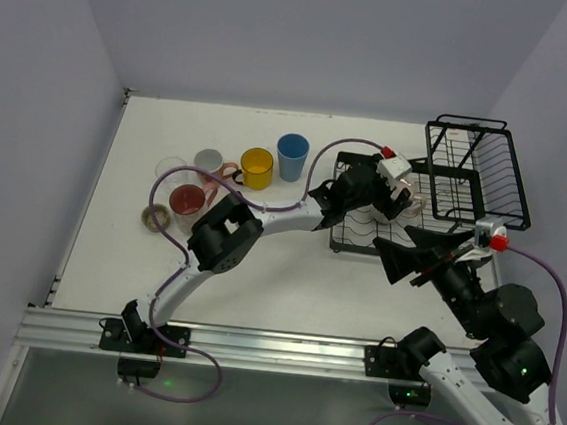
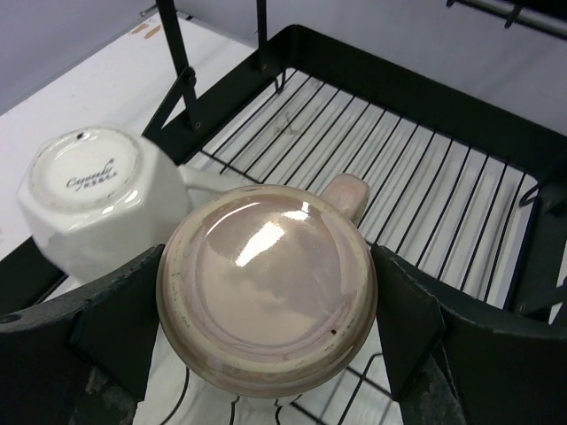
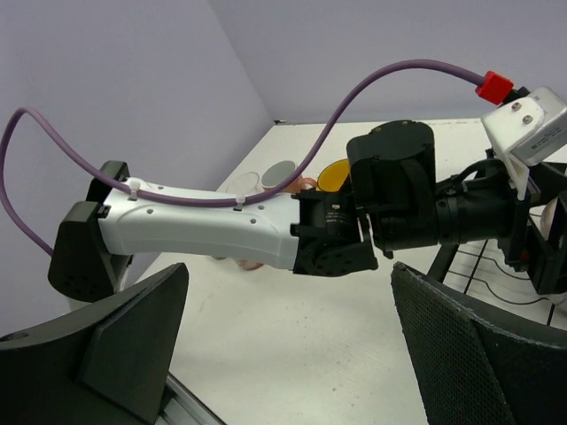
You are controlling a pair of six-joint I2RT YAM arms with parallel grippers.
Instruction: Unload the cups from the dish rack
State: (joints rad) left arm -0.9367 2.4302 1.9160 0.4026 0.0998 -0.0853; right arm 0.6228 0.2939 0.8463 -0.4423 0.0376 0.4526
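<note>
Several cups (image 1: pixel 256 167) are standing unloaded, two are waiting in the dish rack (image 2: pixel 399 97): left gripper (image 2: pixel 267 305) straddling the pink mug (image 2: pixel 266 266) (grip uncertain), right gripper (image 3: pixel 292 329) gaping empty

Upside-down pink mug (image 2: pixel 266 288) on the black wire rack (image 2: pixel 425 177), left gripper (image 2: pixel 268 328) snug against both sides. A flipped white mug (image 2: pixel 97 199) sits right beside it.

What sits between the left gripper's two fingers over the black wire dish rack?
An upside-down pale pink glazed mug fills the gap in the left wrist view; the white faceted mug lies outside the fingers.
</note>
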